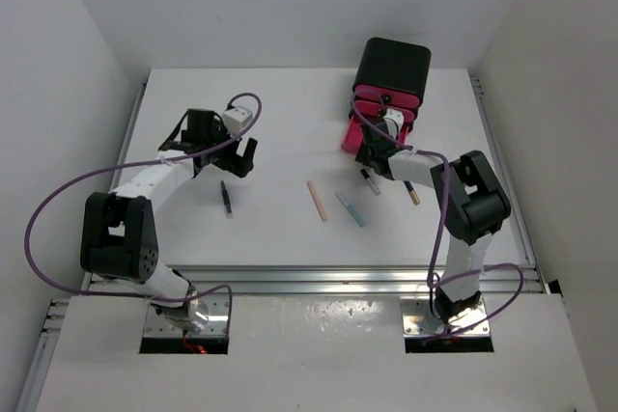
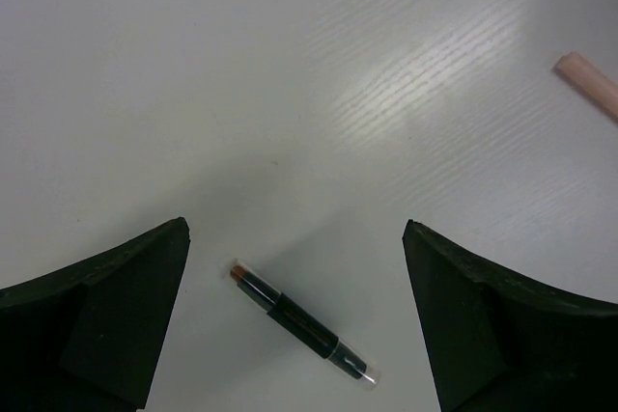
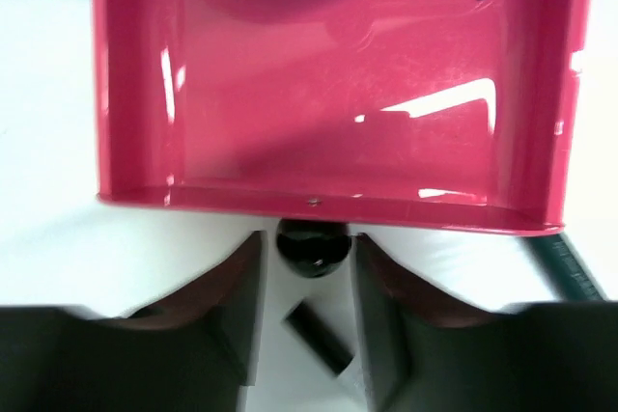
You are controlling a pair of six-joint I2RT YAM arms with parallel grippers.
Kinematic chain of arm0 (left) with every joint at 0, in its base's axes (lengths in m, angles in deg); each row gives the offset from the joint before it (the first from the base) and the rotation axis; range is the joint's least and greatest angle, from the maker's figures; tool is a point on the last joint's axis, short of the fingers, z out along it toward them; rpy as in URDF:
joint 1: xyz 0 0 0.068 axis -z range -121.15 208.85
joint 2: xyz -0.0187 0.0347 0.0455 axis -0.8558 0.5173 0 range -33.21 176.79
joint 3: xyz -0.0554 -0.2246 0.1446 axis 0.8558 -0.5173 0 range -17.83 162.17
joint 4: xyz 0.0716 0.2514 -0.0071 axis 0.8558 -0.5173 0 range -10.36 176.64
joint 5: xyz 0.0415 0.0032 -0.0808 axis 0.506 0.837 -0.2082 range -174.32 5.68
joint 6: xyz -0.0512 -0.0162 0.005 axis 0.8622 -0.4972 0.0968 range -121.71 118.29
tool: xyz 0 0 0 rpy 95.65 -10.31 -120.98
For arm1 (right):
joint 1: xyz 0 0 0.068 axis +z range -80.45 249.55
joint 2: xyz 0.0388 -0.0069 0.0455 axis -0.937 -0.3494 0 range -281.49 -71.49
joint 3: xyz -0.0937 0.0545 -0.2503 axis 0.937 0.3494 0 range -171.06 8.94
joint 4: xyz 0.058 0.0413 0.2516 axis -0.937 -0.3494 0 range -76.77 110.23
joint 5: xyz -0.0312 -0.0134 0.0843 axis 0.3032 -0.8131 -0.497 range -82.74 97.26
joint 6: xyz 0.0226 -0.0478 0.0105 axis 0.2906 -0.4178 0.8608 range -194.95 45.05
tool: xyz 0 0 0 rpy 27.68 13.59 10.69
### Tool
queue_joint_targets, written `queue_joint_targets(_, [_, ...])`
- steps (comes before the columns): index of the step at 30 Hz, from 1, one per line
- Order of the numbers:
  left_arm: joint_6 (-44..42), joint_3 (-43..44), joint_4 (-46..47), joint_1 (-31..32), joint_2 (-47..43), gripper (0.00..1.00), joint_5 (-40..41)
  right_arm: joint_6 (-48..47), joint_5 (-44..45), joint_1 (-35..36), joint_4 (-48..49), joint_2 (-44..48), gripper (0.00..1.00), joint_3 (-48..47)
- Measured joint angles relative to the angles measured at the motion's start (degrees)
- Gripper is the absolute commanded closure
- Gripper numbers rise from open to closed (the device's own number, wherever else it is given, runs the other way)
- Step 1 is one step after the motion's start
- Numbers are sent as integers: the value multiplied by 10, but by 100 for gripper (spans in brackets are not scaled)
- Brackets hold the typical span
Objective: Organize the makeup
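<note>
A black makeup stick with clear ends (image 2: 299,323) lies on the white table between the fingers of my left gripper (image 2: 296,229), which is open and empty above it. In the top view this stick (image 1: 226,198) lies just near of the left gripper (image 1: 224,163). A pink stick (image 1: 318,201) and a blue stick (image 1: 351,208) lie mid-table. My right gripper (image 3: 307,238) stands open around the black knob (image 3: 311,248) of the pulled-out pink drawer (image 3: 328,205), with small gaps on both sides. A short black stick (image 3: 319,335) lies under it. No palettes, tube or compact are in view.
The black box with pink drawers (image 1: 391,69) stands at the back right, with my right gripper (image 1: 370,156) at its open bottom drawer. The drawer floor (image 3: 338,94) is bare. A dark pencil (image 1: 411,191) lies right of that gripper. The pink stick's end (image 2: 589,84) shows in the left wrist view.
</note>
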Motion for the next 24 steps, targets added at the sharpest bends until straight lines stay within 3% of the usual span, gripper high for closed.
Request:
queue_joint_targets(9, [29, -13, -84, -3, -1, 1, 64, -60, -63, 22, 11, 32, 2, 14])
queue_joint_targets(14, [58, -16, -155, -18, 2, 2, 100, -113, -75, 29, 7, 77, 0, 14])
queue_joint_targets(20, [116, -24, -180, -37, 56, 12, 105, -162, -60, 47, 1, 162, 0, 42])
queue_joint_targets(23, [134, -24, -172, -37, 92, 24, 106, -179, -47, 48, -12, 189, 0, 61])
queue_joint_targets(24, [141, -17, -175, -37, 101, 36, 110, -185, -40, 48, -18, 197, 0, 69])
